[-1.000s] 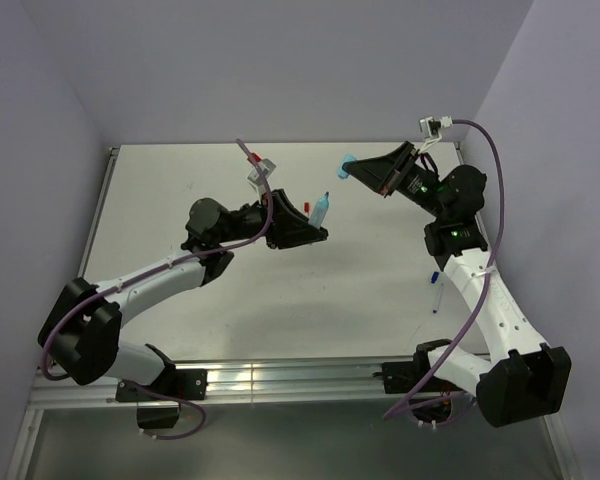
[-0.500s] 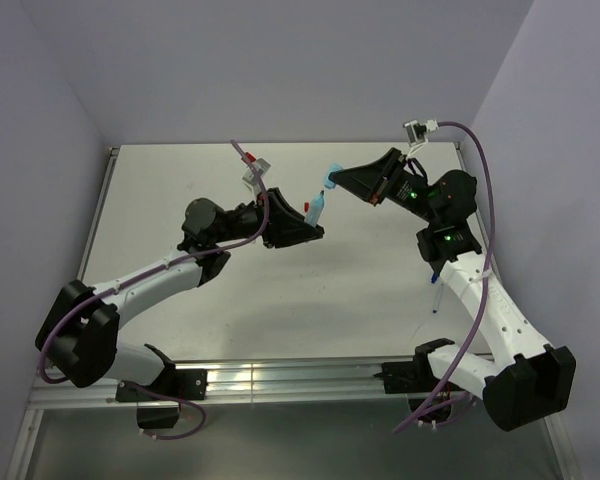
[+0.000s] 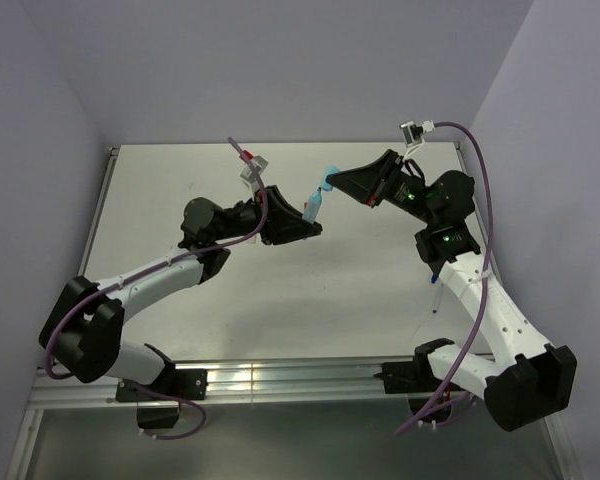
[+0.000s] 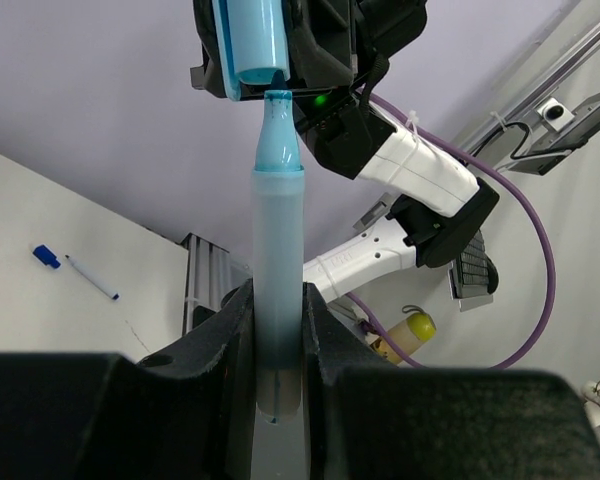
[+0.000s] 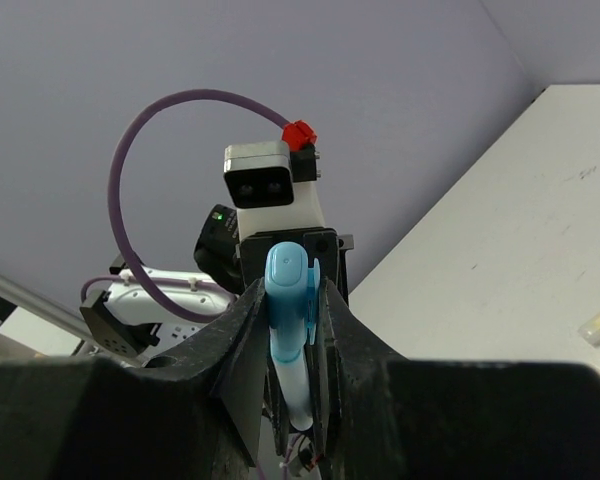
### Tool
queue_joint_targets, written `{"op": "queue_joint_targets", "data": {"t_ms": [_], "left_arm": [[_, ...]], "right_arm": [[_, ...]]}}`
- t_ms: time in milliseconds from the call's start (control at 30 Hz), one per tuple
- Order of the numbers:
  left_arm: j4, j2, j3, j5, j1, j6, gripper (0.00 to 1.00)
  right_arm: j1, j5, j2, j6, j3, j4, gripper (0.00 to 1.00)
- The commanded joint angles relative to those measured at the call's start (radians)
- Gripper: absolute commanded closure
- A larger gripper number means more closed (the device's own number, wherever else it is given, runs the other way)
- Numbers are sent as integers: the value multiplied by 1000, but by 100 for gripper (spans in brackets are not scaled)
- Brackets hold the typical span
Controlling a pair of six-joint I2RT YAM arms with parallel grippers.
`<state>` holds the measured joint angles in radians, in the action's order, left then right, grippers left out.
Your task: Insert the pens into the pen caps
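Light blue pen (image 4: 277, 290): frosted translucent barrel with a tapered glossy tip, held at a slant above the table (image 3: 170, 180). The left gripper (image 4: 277, 335) clamps it, and the base shows between its black fingers. The tip meets the open mouth of the smooth, tubular light blue cap (image 4: 250, 40), which is pinched in the right gripper (image 5: 292, 300). Whether tip and cap touch is unclear, and the cap's top is cropped.

The pen (image 4: 277, 300) is between the left jaws, above the worktop (image 3: 180, 180) centre. Its tip sits at the mouth of the cap (image 4: 252, 40), held directly beyond it in the right jaws. A thin pen (image 3: 435, 295) lies on the worktop beside the right arm (image 3: 480, 300).
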<state>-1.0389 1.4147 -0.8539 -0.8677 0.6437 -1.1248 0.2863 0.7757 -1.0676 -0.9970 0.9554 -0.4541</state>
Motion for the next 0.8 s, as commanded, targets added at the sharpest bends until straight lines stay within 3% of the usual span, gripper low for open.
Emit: {"op": "queue_joint_targets", "data": {"t_ms": [0, 767], "left_arm": [[-81, 4, -4, -21, -4, -16, 100], [-124, -5, -4, -34, -12, -52, 100]], "right_arm": [[7, 2, 29, 18, 6, -32, 100], [97, 22, 0, 126, 52, 48, 100]]}}
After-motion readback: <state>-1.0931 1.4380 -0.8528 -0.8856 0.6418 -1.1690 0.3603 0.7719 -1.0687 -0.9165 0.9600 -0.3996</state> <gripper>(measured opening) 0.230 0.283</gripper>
